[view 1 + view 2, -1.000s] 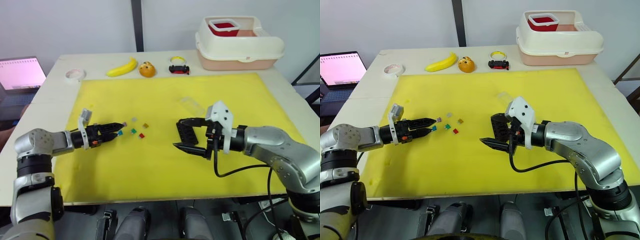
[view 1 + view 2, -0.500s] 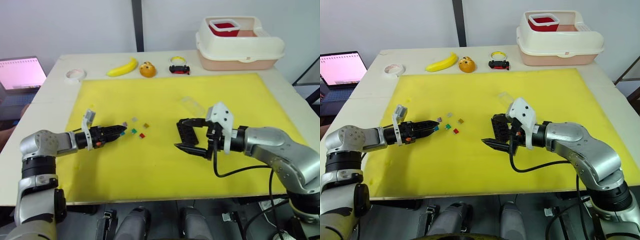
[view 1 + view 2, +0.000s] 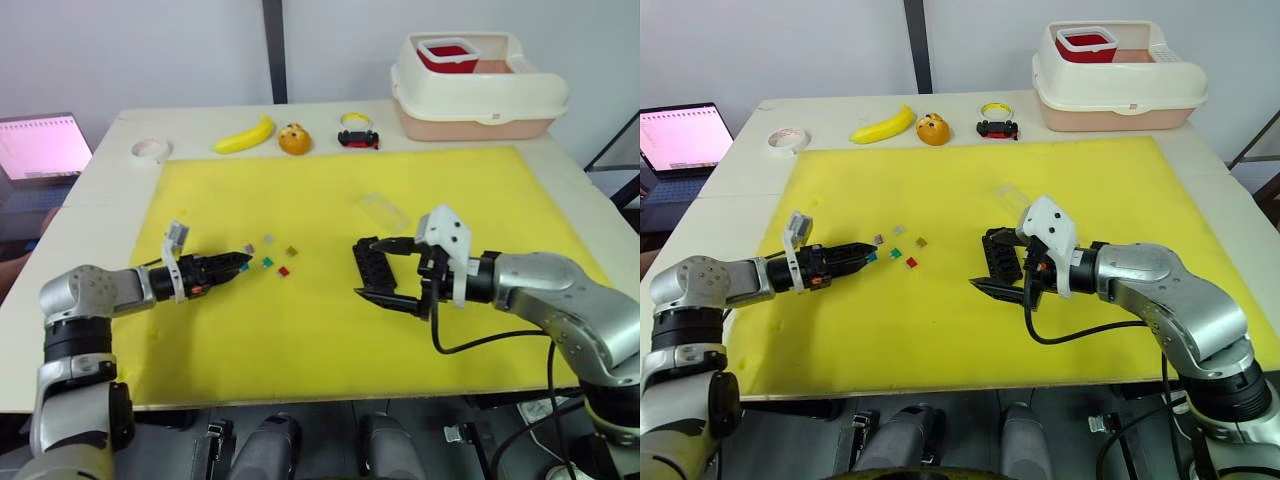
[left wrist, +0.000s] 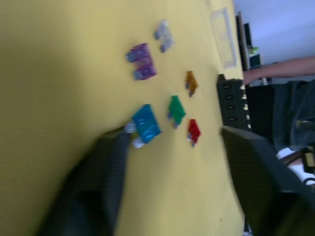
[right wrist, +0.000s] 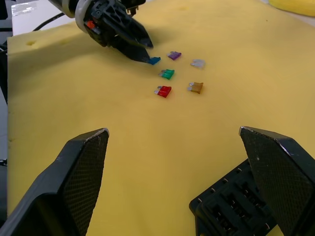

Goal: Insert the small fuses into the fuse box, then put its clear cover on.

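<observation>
Several small fuses lie loose on the yellow mat [image 3: 330, 330]: purple [image 4: 141, 61], grey [image 4: 164, 35], olive [image 4: 191, 82], green [image 4: 175, 109], red [image 4: 194, 131] and blue [image 4: 146, 123]. My left gripper [image 3: 242, 261] reaches in low from the left, jaws narrowly open, and one finger [image 4: 106, 162] touches the blue fuse. The black fuse box [image 3: 371, 264] lies flat on the mat between the wide-open fingers of my right gripper [image 3: 358, 268], close to one of them. Just beyond it lies the clear cover [image 3: 383, 210].
Along the table's far edge beyond the mat are a white tape roll [image 3: 150, 149], a banana [image 3: 245, 136], an orange [image 3: 293, 139], a small toy car [image 3: 358, 138] and a cream lidded bin [image 3: 478, 88]. A laptop [image 3: 40, 145] stands off the left side.
My left gripper's jaws have narrowed around the blue fuse, with the tips staying almost in place. The right gripper has drifted slightly rightward and stays open.
</observation>
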Robot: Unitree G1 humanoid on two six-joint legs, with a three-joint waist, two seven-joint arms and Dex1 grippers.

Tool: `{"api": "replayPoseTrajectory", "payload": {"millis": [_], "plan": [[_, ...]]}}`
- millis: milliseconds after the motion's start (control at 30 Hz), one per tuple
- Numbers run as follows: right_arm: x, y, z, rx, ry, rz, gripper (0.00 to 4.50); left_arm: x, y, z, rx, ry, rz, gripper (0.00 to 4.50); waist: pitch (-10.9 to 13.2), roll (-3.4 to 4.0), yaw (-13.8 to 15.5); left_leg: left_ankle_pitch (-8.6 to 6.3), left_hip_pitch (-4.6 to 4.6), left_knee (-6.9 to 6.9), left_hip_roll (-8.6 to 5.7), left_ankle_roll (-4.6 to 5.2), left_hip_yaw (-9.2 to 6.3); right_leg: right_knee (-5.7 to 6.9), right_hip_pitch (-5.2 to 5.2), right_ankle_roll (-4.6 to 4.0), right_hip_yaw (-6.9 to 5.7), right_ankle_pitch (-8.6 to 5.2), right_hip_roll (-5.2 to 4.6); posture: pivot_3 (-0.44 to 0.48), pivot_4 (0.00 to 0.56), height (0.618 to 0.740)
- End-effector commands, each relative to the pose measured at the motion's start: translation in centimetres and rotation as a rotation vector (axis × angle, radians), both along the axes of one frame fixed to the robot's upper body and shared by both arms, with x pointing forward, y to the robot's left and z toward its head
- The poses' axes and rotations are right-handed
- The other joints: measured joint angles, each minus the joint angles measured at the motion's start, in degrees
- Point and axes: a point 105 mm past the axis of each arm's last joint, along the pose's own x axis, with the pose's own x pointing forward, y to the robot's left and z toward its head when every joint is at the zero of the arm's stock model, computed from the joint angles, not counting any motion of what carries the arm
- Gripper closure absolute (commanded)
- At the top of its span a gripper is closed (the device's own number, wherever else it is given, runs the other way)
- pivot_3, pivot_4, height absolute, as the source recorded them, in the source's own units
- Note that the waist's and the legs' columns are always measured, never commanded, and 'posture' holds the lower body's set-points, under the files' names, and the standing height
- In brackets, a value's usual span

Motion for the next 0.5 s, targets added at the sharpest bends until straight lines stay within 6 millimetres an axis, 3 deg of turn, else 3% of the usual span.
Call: {"api": "replayPoseTrajectory", "payload": {"millis": [33,100,300,500], "plan": [[-0.1,0.0,0.5,0.012,-0.030,0.002,0.00,0.0,-0.7,-0.6,-0.004,0.021,-0.009,3.55,0.0,0.00,0.0,0.00,0.00,0.00,-0.01,0.01,0.00,-0.01,0.00,0.00,0.00,0.00,0.00,0.000,0.150,0.740],[-0.1,-0.1,0.5,0.013,-0.028,0.000,0.00,0.1,-0.5,-0.8,0.007,0.021,0.002,4.49,0.0,0.00,-0.1,0.00,0.00,0.00,-0.01,0.01,0.00,-0.01,0.00,0.00,0.00,0.00,-0.01,0.000,0.150,0.740],[-0.3,-0.2,0.5,0.012,-0.023,-0.003,0.00,0.2,0.5,-0.8,0.038,0.017,0.016,4.49,0.0,0.01,-0.1,0.00,0.00,0.00,0.02,0.00,0.01,0.00,-0.02,0.00,0.00,0.00,0.00,0.000,0.150,0.740],[-0.4,-0.3,0.6,0.015,-0.028,-0.010,0.00,0.3,1.2,1.5,0.008,-0.033,0.010,4.49,0.0,0.00,-0.3,0.00,0.00,-0.01,0.05,-0.01,0.01,0.01,-0.06,0.00,0.00,0.00,0.03,0.000,0.150,0.740]]}}
